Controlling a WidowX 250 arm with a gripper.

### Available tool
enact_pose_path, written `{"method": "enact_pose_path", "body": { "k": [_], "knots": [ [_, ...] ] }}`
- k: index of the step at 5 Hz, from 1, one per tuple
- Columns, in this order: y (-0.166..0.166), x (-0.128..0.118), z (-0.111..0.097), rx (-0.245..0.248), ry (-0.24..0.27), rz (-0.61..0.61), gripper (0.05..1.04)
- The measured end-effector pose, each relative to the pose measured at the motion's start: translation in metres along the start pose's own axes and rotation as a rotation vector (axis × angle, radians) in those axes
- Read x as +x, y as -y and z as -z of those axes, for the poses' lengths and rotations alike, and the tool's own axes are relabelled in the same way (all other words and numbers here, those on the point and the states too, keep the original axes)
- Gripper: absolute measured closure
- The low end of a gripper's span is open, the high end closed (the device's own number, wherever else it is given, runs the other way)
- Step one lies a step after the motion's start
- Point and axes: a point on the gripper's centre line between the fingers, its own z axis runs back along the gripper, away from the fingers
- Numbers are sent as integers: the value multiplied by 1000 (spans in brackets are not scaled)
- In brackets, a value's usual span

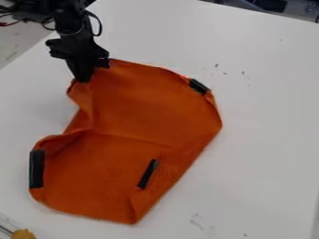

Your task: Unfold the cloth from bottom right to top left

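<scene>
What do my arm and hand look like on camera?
The arm is black, with a black cable looping beside it. The hand is black too, broad on top and narrowing downward. No markings can be made out.

The robot arm [70, 21] is black and angular, with thin dark cables looping alongside.

This looks like a robotics lab. A black robot arm [68, 21] with looping cables [100, 25] hangs over a white table [268, 98].
</scene>
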Motion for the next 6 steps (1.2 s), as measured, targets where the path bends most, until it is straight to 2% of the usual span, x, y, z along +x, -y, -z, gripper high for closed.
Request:
{"method": "enact_pose_path", "body": {
  "k": [1, 2, 3, 4, 5, 6],
  "knots": [
    [-1, -4, 16, -18, -9, 9, 982],
    [-11, 7, 26, -3, -30, 61, 959],
    [-22, 26, 26, 28, -86, 162, 769],
    [-30, 38, 25, 45, -112, 220, 478],
    [-34, 50, 23, 41, -116, 278, 184],
    [-46, 51, 22, 31, -103, 271, 75]
  ]
}}
